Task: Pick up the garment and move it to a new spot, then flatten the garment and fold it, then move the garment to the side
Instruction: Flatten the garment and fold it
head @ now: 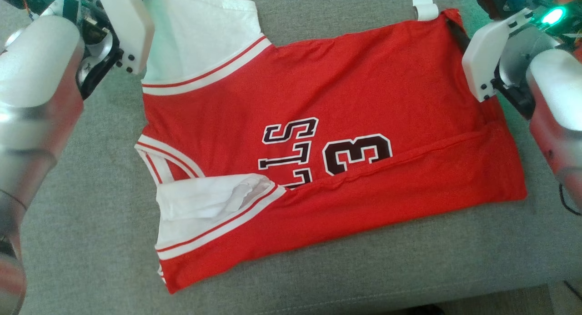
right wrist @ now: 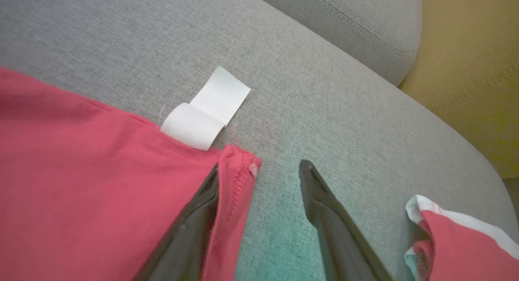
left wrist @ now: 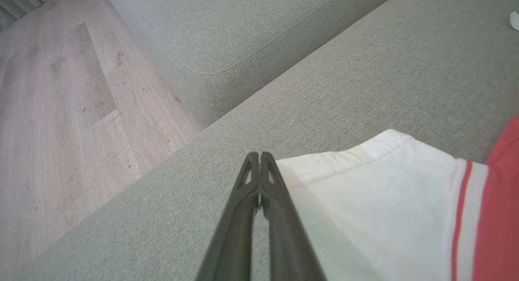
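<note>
Red jersey [head: 363,101] lay flat on the grey sofa cushion [head: 91,215], its near edge folded over. The left claw [left wrist: 259,155] sat pressed shut beside the jersey's white sleeve [left wrist: 365,191]. The right claw [right wrist: 260,167] gaped wide astride its hem corner [right wrist: 239,159], seemingly to pinch it for the next fold.

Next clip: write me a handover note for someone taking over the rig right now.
Left gripper: shut, at the edge of the white sleeve; whether it pinches fabric is unclear.
Right gripper: open around the red hem corner.
Jersey lies flat on the grey sofa cushion, near edge already folded over.
Left: fold the far edge, finish folding, move it aside.
</note>
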Controlling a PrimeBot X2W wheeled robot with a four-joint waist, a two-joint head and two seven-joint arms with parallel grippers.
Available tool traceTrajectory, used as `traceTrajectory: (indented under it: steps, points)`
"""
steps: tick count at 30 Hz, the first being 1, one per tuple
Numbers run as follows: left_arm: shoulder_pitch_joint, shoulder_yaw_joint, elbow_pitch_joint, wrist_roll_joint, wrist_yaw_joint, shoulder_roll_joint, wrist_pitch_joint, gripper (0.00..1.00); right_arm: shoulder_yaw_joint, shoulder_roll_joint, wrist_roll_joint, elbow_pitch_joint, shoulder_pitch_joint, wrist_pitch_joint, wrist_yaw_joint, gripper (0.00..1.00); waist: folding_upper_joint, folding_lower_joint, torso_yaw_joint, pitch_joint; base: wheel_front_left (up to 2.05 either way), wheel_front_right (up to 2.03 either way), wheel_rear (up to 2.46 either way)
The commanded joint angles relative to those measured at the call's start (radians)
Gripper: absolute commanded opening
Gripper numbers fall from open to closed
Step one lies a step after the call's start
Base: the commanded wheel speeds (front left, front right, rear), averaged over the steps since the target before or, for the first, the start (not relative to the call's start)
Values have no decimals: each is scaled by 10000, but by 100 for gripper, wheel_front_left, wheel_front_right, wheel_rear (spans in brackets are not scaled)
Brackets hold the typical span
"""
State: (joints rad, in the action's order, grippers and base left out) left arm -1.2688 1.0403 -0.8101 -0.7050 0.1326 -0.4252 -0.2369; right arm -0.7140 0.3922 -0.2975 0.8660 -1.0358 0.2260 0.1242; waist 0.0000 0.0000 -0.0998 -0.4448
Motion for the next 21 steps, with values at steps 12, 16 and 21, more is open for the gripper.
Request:
traceTrajectory:
  steps: [12, 16, 21]
  points:
    - [-1022, 253, -94, -445, -19, -255, 259, 0, -616, -328, 201, 1052, -796, -864, 65, 0, 0, 0, 98, -161, 0, 0, 0]
    - [-1108, 396, -162, -576, -19, -288, 369, 0, -729, -376, -54, 1326, -959, -1095, 65, 0, 0, 0, 125, -188, 0, 0, 0]
    - [-1220, 438, -266, -617, -19, -338, 861, 0, 145, -486, -1326, 1695, -1070, -1523, 65, 0, 0, 0, 146, -214, 0, 0, 0]
